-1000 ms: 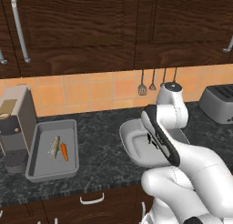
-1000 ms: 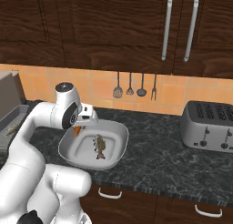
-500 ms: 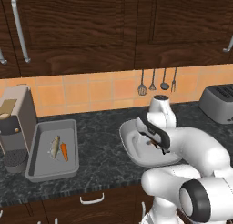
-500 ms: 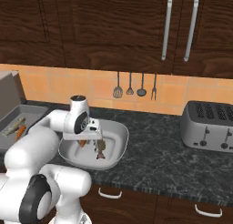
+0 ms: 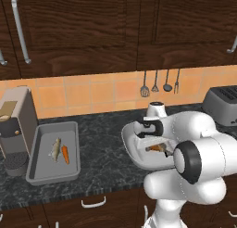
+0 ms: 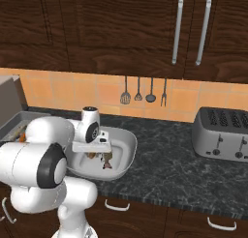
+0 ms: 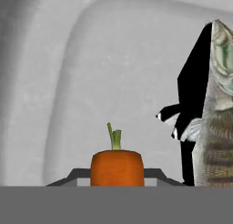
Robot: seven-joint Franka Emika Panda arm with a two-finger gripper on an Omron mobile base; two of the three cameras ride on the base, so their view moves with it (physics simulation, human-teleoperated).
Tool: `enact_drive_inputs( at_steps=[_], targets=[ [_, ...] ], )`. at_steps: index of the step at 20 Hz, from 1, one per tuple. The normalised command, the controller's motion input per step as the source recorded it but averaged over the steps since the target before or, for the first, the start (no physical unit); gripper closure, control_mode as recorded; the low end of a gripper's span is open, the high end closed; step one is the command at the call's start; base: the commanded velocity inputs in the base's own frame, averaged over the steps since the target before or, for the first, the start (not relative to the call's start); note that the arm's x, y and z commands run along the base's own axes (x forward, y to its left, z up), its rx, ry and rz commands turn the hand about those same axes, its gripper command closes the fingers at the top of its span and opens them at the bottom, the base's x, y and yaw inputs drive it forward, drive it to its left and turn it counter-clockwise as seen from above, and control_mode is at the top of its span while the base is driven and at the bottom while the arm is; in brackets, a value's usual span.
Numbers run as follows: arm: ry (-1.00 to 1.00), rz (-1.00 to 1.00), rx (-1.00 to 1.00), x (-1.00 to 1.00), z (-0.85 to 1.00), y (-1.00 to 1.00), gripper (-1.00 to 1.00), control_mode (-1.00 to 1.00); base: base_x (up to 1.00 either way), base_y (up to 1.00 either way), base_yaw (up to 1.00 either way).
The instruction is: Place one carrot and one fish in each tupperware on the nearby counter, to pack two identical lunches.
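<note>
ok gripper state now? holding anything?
Gripper: shut on the carrot, low inside the rounded tupperware bowl, next to the fish already lying there.

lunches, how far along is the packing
Done: the long tray holds a fish and a carrot. The rounded bowl already has its fish. In hand: the gripper is shut on the second carrot, low inside that bowl. Left: let go of the carrot there and pull the arm clear.
</note>
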Motion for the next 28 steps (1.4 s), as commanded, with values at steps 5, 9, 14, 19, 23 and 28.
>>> enact_drive_inputs(
  at_steps=[5,9,14,19,23,28],
  targets=[
    [0.0,0.0,0.0,0.49,-0.18,0.0,-1.0,-1.0,0.0,0.0,0.0],
    [0.0,0.0,0.0,0.2,-0.12,-0.06,-1.0,-1.0,0.0,0.0,0.0],
    [-0.13,0.0,0.0,-0.54,0.4,-0.16,-1.0,-1.0,0.0,0.0,0.0],
    [-0.28,-0.01,0.0,-0.98,0.57,-0.16,-1.0,-1.0,0.0,0.0,0.0],
    [-0.39,0.0,0.0,-0.98,0.38,-0.04,-1.0,-1.0,0.0,0.0,0.0],
    [-0.42,0.0,0.0,-0.89,0.37,0.0,-1.0,-1.0,0.0,0.0,0.0]
  ],
)
